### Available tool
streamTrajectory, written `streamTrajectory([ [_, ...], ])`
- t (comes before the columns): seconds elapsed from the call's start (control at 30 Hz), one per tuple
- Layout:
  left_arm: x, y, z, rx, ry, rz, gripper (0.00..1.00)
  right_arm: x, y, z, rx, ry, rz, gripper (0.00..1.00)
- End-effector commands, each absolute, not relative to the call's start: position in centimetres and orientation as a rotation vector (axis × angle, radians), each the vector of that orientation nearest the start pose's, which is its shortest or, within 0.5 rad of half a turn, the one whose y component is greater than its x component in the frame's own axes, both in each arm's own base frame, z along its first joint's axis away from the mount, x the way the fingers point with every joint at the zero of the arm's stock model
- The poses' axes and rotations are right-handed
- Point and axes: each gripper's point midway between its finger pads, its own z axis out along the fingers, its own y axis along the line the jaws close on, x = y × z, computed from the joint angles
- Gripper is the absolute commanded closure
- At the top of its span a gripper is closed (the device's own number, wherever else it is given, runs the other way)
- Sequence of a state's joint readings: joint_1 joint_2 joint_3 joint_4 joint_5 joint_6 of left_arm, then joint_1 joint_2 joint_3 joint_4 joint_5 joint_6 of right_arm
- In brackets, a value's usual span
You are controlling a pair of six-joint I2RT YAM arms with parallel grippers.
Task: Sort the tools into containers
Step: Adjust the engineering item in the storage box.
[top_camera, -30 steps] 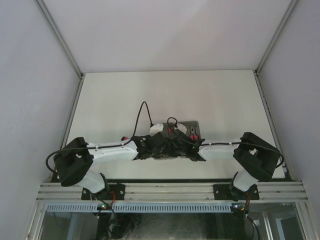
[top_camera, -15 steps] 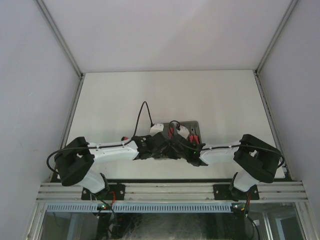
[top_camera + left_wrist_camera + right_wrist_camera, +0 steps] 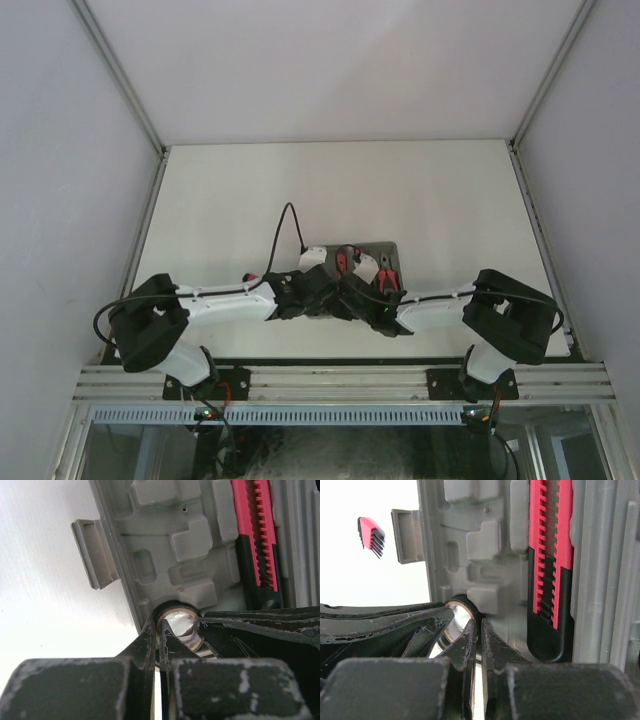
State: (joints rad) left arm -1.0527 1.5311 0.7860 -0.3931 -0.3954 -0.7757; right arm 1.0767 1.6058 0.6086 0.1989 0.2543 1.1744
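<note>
A small dark ring (image 3: pixel 176 610) with a tan inner rim sits at the near edge of the grey moulded tray (image 3: pixel 165 510). My left gripper (image 3: pixel 160 627) is shut on the ring's left wall. My right gripper (image 3: pixel 479 622) is shut on the ring's (image 3: pixel 461 602) right wall. Each wrist view shows the other gripper's black fingers beside its own. A red-and-black ribbed tool handle (image 3: pixel 550 570) lies in a tray recess just right of the ring; it also shows in the left wrist view (image 3: pixel 255 540). In the top view both grippers (image 3: pixel 345 297) meet over the tray (image 3: pixel 388 250), hiding the ring.
Red-handled pliers (image 3: pixel 387 276) and another red tool (image 3: pixel 341 262) lie in the tray. A small red-and-black piece (image 3: pixel 371 536) lies on the white table left of the tray's latch tab (image 3: pixel 407 535). A black cable (image 3: pixel 288 225) loops off the left wrist.
The right gripper has turned a little, and the left arm has hardly moved. More of the tray and its red tools shows behind the grippers.
</note>
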Motion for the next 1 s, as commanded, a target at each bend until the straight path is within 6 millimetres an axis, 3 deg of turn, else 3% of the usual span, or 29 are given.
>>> streamTrajectory([
  [0.0, 10.9, -23.2, -5.0, 0.322, 2.915, -0.154, 1.0, 13.6, 28.6, -7.2, 0.171, 2.722, 0.459, 1.0],
  [0.13, 10.8, -23.4, -5.1, 0.323, 2.919, -0.162, 1.0, 13.3, 28.1, -7.7, 0.195, 2.723, 0.462, 1.0],
  [0.33, 10.7, -23.8, -5.1, 0.324, 2.92, -0.189, 1.0, 13.8, 28.2, -6.1, 0.195, 2.682, 0.502, 1.0],
  [0.47, 11.1, -24.3, -4.1, 0.327, 2.893, -0.227, 1.0, 14.2, 28.9, -4.5, 0.175, 2.649, 0.559, 0.99],
  [0.73, 12.4, -24.7, -1.9, 0.312, 2.833, -0.22, 1.0, 15.6, 31.7, 0.4, 0.064, 2.549, 0.72, 0.85],
  [0.97, 13.9, -24.7, 1.0, 0.283, 2.752, -0.204, 0.84, 16.0, 31.4, 1.2, 0.073, 2.536, 0.705, 0.82],
])
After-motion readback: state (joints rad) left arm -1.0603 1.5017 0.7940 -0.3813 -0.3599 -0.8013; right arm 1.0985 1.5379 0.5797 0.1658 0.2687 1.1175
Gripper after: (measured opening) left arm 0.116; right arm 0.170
